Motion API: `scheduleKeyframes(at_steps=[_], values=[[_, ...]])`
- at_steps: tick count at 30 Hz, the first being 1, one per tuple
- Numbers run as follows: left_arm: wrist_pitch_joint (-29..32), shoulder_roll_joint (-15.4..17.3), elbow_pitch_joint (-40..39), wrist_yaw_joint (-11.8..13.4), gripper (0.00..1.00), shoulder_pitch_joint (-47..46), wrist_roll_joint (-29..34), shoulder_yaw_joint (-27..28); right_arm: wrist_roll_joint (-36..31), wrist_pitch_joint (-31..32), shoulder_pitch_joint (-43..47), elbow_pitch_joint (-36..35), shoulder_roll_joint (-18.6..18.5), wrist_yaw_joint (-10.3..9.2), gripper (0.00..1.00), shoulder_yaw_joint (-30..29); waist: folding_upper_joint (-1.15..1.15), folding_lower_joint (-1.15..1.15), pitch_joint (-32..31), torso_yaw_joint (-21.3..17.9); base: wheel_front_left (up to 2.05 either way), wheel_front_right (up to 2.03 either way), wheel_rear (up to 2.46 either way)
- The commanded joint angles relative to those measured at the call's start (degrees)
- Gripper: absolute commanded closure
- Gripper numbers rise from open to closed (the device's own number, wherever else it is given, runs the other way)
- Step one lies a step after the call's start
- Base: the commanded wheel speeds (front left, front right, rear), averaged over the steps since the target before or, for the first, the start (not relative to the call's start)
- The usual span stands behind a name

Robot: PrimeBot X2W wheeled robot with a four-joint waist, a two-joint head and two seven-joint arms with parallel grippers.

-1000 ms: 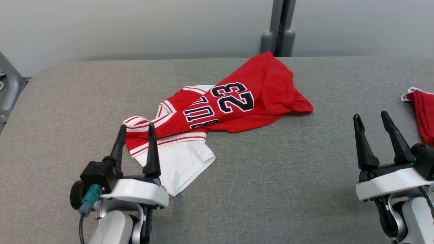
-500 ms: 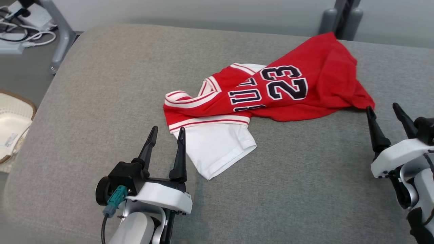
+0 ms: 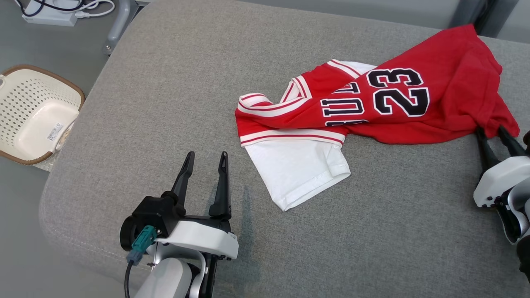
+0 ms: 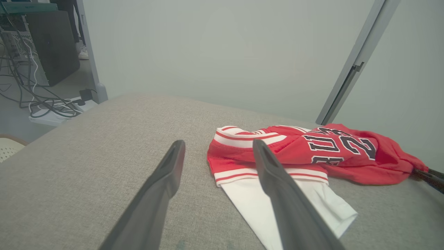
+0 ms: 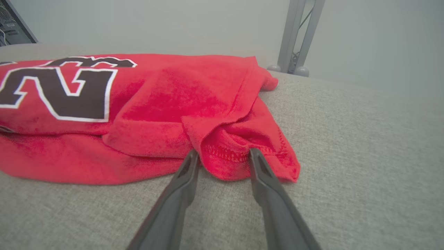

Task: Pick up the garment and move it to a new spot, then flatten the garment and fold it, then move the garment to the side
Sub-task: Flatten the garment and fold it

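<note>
Red and white jersey (image 3: 372, 107) lay crumpled toward far right corner of grey worktop (image 3: 165, 103), white sleeve pointing to near edge. Right gripper (image 3: 491, 130) at jersey's right end, fingers apart either side of bunched hem (image 5: 229, 163), tips against cloth, no firm pinch evident. Left gripper (image 3: 207, 154) wide open, empty, near worktop's near edge, beside sleeve. Basket (image 3: 25, 87) on floor past left edge

I am wearing a white shell (image 3: 203, 241) behind my left claw (image 3: 207, 154), showing dark tapered fingers (image 3: 222, 186), a teal plug (image 3: 140, 245) hanging beside that claw.
</note>
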Motion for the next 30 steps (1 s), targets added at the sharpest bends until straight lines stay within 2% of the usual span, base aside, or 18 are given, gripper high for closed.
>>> scheduleKeyframes(at_steps=[1,10,16,23,30], values=[[-0.3,0.2,-0.2,0.4,0.00,-0.4,-0.5,0.1,0.5,-0.6,-0.8,0.5,-0.2,-0.02,1.00,0.3,0.00,0.00,-0.1,-0.1,0.00,0.00,0.00],[-0.3,0.2,0.6,0.2,0.00,0.4,-0.6,0.4,4.3,-1.1,0.8,-2.8,0.8,-0.02,1.00,4.6,0.00,0.00,-2.6,-3.8,0.00,0.00,0.00],[-0.3,0.2,1.5,-0.2,0.00,0.8,0.1,1.4,11.8,-0.5,3.7,-9.3,-0.5,-0.02,1.00,9.6,0.00,0.00,-5.9,-8.2,0.00,0.00,0.00],[-0.2,0.2,2.3,-0.8,0.00,2.0,0.1,2.4,24.5,7.8,7.2,-20.4,-5.8,-0.02,1.00,14.3,0.00,0.00,-9.7,-13.0,0.00,0.00,0.00],[-0.3,0.2,2.5,-1.1,0.00,3.4,-0.1,3.4,34.5,19.1,11.7,-30.7,-12.1,-0.02,1.00,13.5,0.00,0.00,-12.3,-16.0,0.00,0.00,0.00]])
